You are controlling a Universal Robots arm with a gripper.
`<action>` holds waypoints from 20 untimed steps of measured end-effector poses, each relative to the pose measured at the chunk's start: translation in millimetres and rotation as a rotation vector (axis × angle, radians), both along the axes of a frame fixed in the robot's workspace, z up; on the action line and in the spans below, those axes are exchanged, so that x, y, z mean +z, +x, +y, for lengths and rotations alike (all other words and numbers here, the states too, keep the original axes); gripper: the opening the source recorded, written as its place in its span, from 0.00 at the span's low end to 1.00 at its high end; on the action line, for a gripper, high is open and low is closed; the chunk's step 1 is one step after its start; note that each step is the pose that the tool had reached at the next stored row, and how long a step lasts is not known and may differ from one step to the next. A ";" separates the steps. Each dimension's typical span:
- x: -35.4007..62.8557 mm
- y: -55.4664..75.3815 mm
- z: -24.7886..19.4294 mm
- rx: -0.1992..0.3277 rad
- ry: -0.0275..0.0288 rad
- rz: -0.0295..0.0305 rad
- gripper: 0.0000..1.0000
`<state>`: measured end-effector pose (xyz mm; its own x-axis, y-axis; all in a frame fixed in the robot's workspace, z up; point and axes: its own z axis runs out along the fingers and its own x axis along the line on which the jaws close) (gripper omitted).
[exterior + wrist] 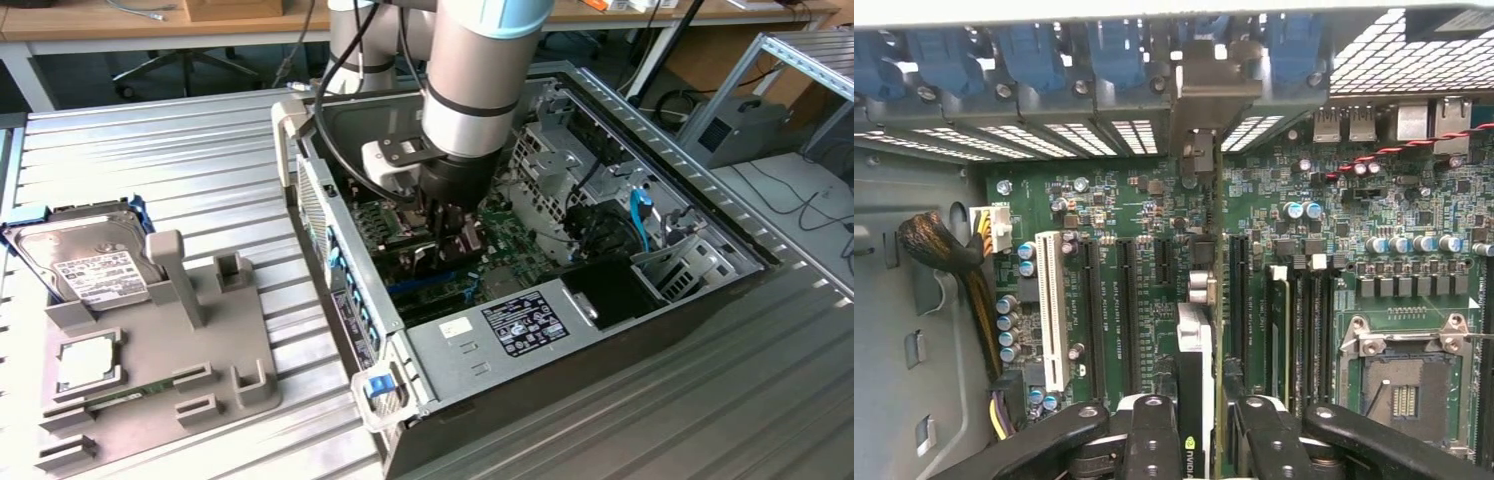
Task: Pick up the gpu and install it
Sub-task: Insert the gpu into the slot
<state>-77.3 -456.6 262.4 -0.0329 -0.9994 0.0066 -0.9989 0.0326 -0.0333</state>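
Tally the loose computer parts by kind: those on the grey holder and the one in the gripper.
hard drive: 1
processor chip: 1
memory stick: 1
gpu: 1
Total: 4

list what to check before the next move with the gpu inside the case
1. gpu held edge-on between the fingers of the gripper: ok
2. Silver bracket sits at the rear slot covers: ok
3. Card edge lined up over a slot on the motherboard: cannot tell, the card hides what lies under it
4. Card fully seated: cannot tell
5. Cable bundle lies off to the side, apart from the card: ok
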 end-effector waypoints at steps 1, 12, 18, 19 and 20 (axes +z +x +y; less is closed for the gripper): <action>0.0 0.0 0.0 0.000 0.0004 -0.0001 0.27; -0.7 0.0 -0.1 0.004 0.0020 0.0001 0.27; -2.0 0.0 -0.1 0.006 0.0020 0.0001 0.27; -2.0 0.0 -0.1 0.006 0.0019 0.0001 0.27; -2.0 0.0 -0.1 0.006 0.0020 0.0001 0.27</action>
